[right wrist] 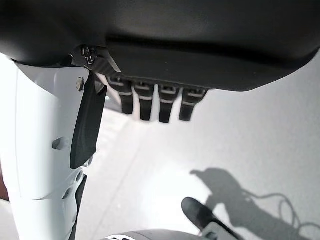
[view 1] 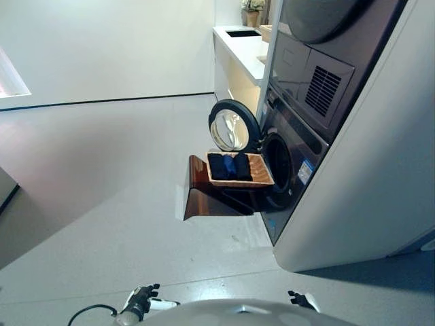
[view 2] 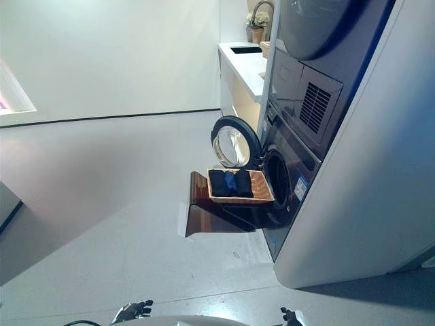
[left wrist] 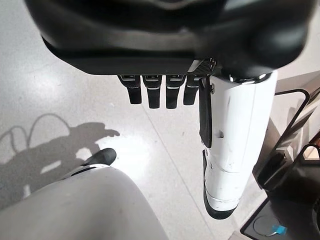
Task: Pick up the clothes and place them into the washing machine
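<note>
Right of centre in the head views: washing machine (view 1: 289,159) with round door (view 1: 233,125) swung open toward the left. Directly in front of the drum opening, a wicker basket (view 1: 262,178) on a brown stand (view 1: 204,197), holding folded dark blue clothes (view 1: 229,166). At the bottom edge, left hand (view 1: 141,299) and right hand (view 1: 299,299), both low over the grey floor (view 1: 102,176), well apart from the basket. Fingers straight and relaxed in each wrist view, nothing held.
</note>
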Tool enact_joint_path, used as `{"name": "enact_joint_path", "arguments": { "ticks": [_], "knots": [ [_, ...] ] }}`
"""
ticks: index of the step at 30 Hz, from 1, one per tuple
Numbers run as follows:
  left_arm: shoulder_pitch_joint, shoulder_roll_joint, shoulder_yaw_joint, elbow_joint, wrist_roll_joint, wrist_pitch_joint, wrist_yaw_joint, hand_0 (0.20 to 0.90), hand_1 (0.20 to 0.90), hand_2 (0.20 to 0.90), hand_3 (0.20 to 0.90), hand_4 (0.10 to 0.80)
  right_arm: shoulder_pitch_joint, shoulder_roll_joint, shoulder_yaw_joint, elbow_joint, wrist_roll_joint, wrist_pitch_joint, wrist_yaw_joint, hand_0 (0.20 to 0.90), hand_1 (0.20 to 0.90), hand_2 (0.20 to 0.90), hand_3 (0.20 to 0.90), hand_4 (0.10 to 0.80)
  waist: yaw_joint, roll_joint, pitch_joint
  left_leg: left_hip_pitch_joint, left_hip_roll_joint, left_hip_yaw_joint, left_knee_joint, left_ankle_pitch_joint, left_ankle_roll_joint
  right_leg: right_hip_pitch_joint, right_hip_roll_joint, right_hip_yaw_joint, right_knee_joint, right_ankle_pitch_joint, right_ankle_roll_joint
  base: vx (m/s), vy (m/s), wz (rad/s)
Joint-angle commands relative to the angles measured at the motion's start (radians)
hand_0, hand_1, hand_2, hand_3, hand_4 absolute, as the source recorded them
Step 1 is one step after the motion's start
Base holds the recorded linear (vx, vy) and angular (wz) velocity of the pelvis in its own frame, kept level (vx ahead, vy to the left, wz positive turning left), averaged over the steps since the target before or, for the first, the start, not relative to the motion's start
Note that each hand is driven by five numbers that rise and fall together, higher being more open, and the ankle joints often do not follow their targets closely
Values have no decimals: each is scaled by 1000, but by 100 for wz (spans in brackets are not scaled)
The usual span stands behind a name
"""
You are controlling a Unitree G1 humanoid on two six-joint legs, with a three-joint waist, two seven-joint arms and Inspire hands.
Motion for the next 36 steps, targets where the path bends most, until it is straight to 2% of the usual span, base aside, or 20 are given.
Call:
{"name": "enact_joint_path", "arguments": {
  "ticks": [1,11,15,20,23,27,28,29,33,34,35,36],
  "knots": [
    [-70,-53,30,53,23,-20,38,900,900,900,900,800,-65,-5,-19,58,-9,-8,-21,900,900,900,900,800,15,-16,13,8,-67,-49,-3,-80,-2,-26,46,10,1,-7,-9,0,0,0],
    [-86,-51,34,47,15,-26,59,900,900,900,900,800,-81,-2,-18,56,3,-6,-22,900,900,900,900,800,25,-28,31,-15,-85,-48,12,-86,21,-54,28,24,40,-12,-6,8,33,-2],
    [-104,-43,34,33,2,-29,65,900,900,900,900,800,-97,-2,-24,52,16,-7,-23,900,900,900,900,800,28,-34,44,-49,-95,-48,75,-118,41,-82,7,21,111,-35,-4,34,73,-3],
    [-119,-34,39,17,-8,-33,66,900,900,900,900,800,-111,-4,-37,51,35,-11,-27,900,900,900,900,800,29,-33,65,-74,-102,-53,144,-159,63,-127,0,25,225,-69,-5,50,84,-1],
    [-133,-25,39,16,-5,-35,64,900,900,900,900,800,-109,-11,-90,82,89,-17,-27,900,900,900,900,800,20,-22,81,-70,-117,-70,191,-195,89,-187,-12,34,384,-63,-1,121,128,2],
    [-133,-14,44,13,2,-32,57,900,900,900,900,800,-98,-17,-142,118,146,-23,-28,900,900,900,900,800,5,-12,96,-47,-127,-86,206,-221,111,-247,-20,45,539,-1,-4,110,96,3],
    [-133,-6,48,14,4,-32,52,900,900,900,900,800,-94,-23,-159,124,168,-28,-29,900,900,900,900,800,-5,-1,112,-37,-123,-97,222,-232,119,-299,-7,60,627,12,-9,173,90,-2],
    [-130,-2,51,17,6,-31,47,900,900,900,900,800,-91,-24,-167,130,173,-27,-27,900,900,900,900,800,-10,3,117,-28,-122,-104,222,-238,120,-331,-2,67,643,7,-13,129,58,-2],
    [-124,6,61,25,3,-33,50,900,900,900,900,800,-83,-31,-187,135,183,-26,-30,900,900,900,900,800,-26,14,123,27,-117,-122,184,-247,105,-400,-14,53,549,-14,-26,240,-49,0],
    [-125,4,66,38,-3,-38,57,900,900,900,900,800,-77,-26,-195,133,175,-20,-32,900,900,900,900,800,-38,5,126,83,-115,-139,154,-257,81,-417,-49,30,363,40,-9,363,-177,21],
    [-125,2,66,45,-7,-42,60,900,900,900,900,800,-75,-23,-194,131,170,-18,-34,900,900,900,900,800,-47,-1,125,112,-111,-143,141,-262,69,-427,-51,20,256,82,2,357,-175,21],
    [-125,2,66,45,-7,-42,60,900,900,900,900,800,-75,-23,-194,131,170,-18,-34,900,900,900,900,800,-47,0,127,114,-111,-143,141,-262,69,-425,-50,20,255,82,2,371,-189,16]
  ]
}}
